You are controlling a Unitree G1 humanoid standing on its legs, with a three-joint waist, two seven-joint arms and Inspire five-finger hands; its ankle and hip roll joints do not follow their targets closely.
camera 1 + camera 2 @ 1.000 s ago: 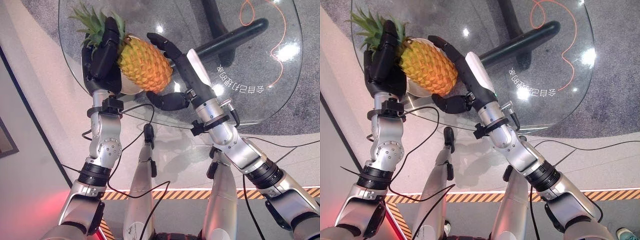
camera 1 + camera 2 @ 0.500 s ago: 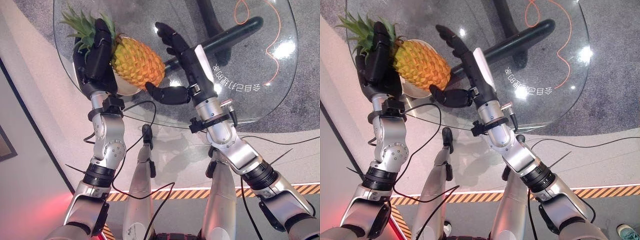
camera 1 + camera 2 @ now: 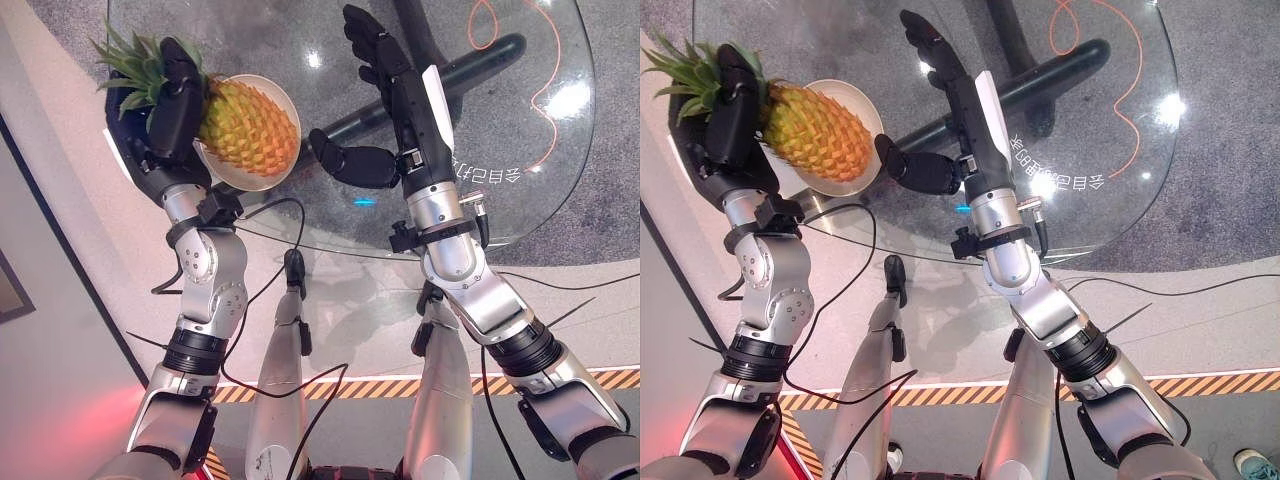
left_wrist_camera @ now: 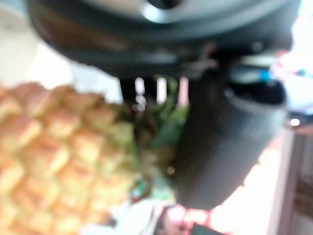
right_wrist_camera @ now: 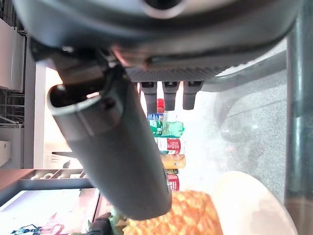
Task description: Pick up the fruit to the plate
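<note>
Your left hand (image 3: 170, 110) is gripping the pineapple (image 3: 245, 128), holding it over the white plate (image 3: 282, 100). Your right hand (image 3: 385, 75), fingers spread, is hovering beside it. Its wrist view is showing bottles (image 5: 166, 147) beyond.

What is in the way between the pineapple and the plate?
Nothing visible. The left hand grips the pineapple by its leafy end, and the fruit already lies over the white plate on the glass table. The right hand is open, off to the side.
</note>
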